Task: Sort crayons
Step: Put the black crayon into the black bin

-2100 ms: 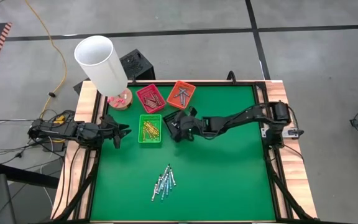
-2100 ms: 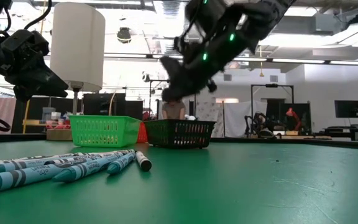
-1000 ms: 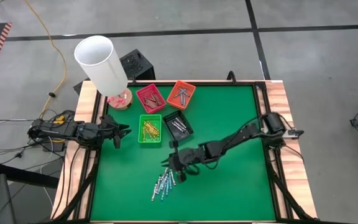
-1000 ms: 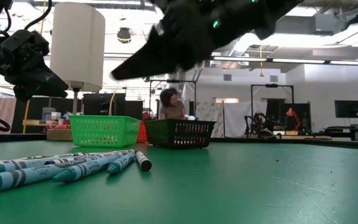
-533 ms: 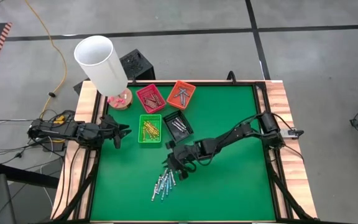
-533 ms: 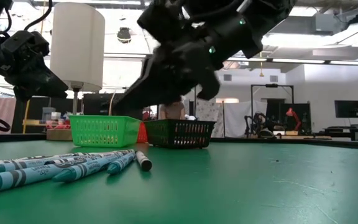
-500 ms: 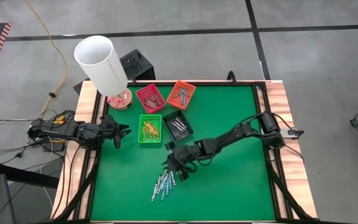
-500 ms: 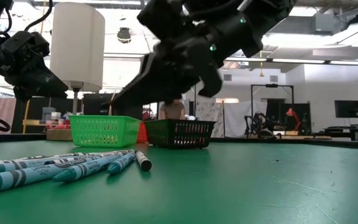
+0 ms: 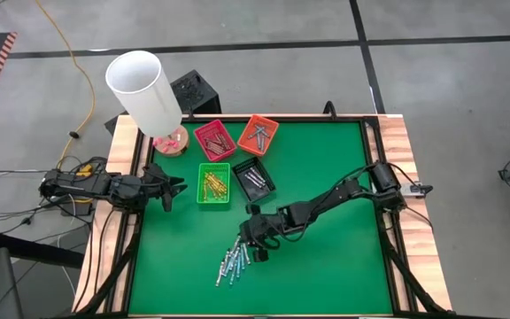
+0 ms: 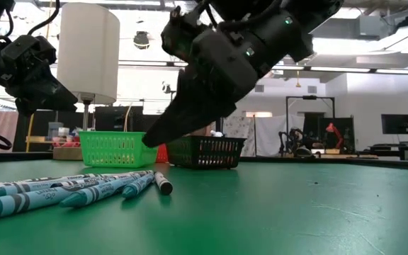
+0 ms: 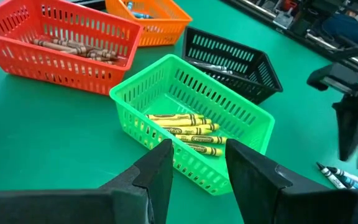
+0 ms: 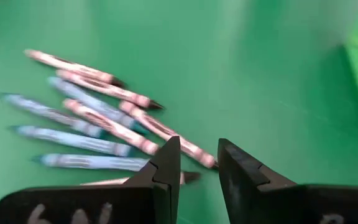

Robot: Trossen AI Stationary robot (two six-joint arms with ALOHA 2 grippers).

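Observation:
A loose pile of light blue and grey-white crayons (image 9: pixel 234 260) lies flat on the green mat, toward the near edge; it also shows in the low view (image 10: pixel 69 190) and the right wrist view (image 12: pixel 98 124). My right gripper (image 9: pixel 248 241) hovers just above the pile's far end, slanting down, open by a narrow gap and empty (image 12: pixel 199 155); in the low view its tips (image 10: pixel 151 138) are clear of the mat. My left gripper (image 9: pixel 175 186) waits open at the table's left edge (image 11: pixel 201 155).
Four small trays stand at the far left of the mat: red (image 9: pixel 214 139) with brown crayons, orange (image 9: pixel 258 134), green (image 9: pixel 213 183) with yellow crayons, black (image 9: pixel 253 178). A white cylinder (image 9: pixel 144 89) stands at the far left corner. The mat's right half is bare.
My right gripper has gone a little toward the near edge and down over the far end of the crayon pile, its fingers tipping down toward the crayons. The crayons have stayed where they were.

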